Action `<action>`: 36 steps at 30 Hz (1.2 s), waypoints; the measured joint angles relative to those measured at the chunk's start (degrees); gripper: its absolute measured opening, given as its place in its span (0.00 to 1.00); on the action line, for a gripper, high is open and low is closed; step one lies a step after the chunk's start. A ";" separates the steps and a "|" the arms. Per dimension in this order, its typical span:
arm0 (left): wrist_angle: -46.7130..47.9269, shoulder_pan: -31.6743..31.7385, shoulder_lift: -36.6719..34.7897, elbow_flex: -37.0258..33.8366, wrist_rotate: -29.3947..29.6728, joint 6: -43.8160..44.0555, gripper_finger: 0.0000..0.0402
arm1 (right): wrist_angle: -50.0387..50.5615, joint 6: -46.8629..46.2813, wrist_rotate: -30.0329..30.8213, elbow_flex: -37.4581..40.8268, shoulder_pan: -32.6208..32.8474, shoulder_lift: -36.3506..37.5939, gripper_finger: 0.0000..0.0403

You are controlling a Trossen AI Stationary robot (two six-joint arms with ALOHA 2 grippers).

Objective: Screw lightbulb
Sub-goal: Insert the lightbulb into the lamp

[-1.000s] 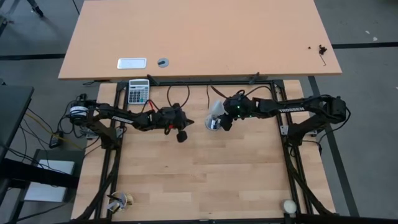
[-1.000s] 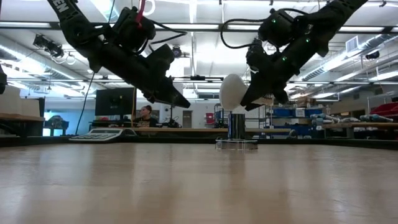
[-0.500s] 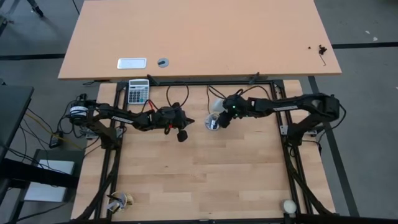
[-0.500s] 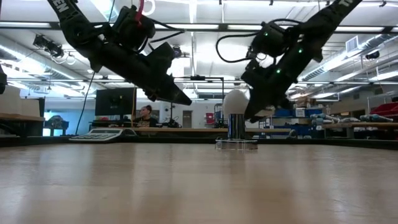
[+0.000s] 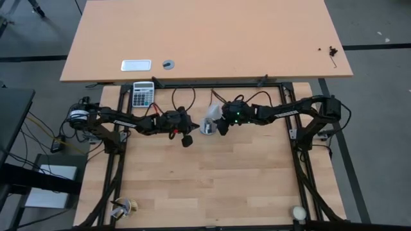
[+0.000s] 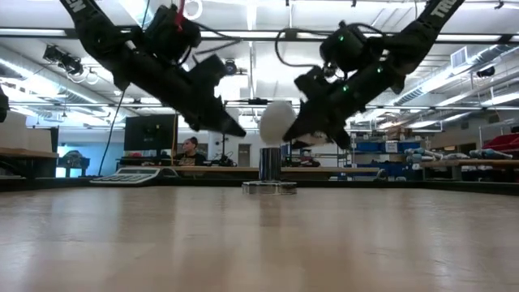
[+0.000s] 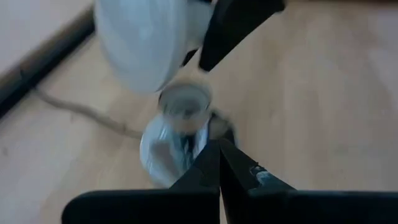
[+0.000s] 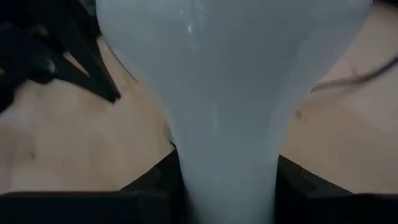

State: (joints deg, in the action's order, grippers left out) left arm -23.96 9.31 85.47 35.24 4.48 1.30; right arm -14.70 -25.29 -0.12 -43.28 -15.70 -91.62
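Socket [image 6: 269, 169] has slid left; right gripper [image 5: 217, 123] clamps the lightbulb [image 5: 211, 113], base hidden; left gripper [image 5: 196, 126] pinched closed.

The right gripper [image 5: 217, 124] is carrying the lightbulb [image 5: 211, 113] leftward across the far part of the surface [image 5: 212, 186], closing the gap to the left gripper [image 5: 192, 126], which now sits just beside it. The silver socket [image 6: 269, 168] is also shifting left along with them, and in the low view it now stands left of where it was. The lightbulb's dome [image 6: 278, 122] is tilting more toward the left, above and just right of the socket.
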 joint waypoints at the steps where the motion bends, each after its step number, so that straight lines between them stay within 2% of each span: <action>1: 0.03 -0.07 -0.87 0.00 -0.12 0.00 0.00 | -0.06 0.70 -0.01 -0.01 -0.07 0.90 0.38; 4: -0.36 -0.10 -3.04 0.02 -0.25 0.00 0.00 | -1.11 3.13 -0.02 0.01 -0.12 3.38 0.38; 11: -6.83 -0.06 -4.77 0.04 -0.26 0.63 0.00 | -11.50 5.99 -4.28 -0.01 2.13 5.05 0.38; 33: -8.88 0.97 -4.94 3.21 -1.00 -1.42 0.00 | -11.89 10.94 -5.35 -0.05 3.89 4.55 0.39; 36: -9.05 0.99 -4.96 3.21 -1.08 -1.53 0.00 | -9.29 10.94 -5.57 -1.66 3.89 4.55 0.41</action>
State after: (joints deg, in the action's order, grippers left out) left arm -33.00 10.31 80.51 38.46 3.40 -0.23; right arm -23.99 -14.36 -5.69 -44.94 -11.81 -87.07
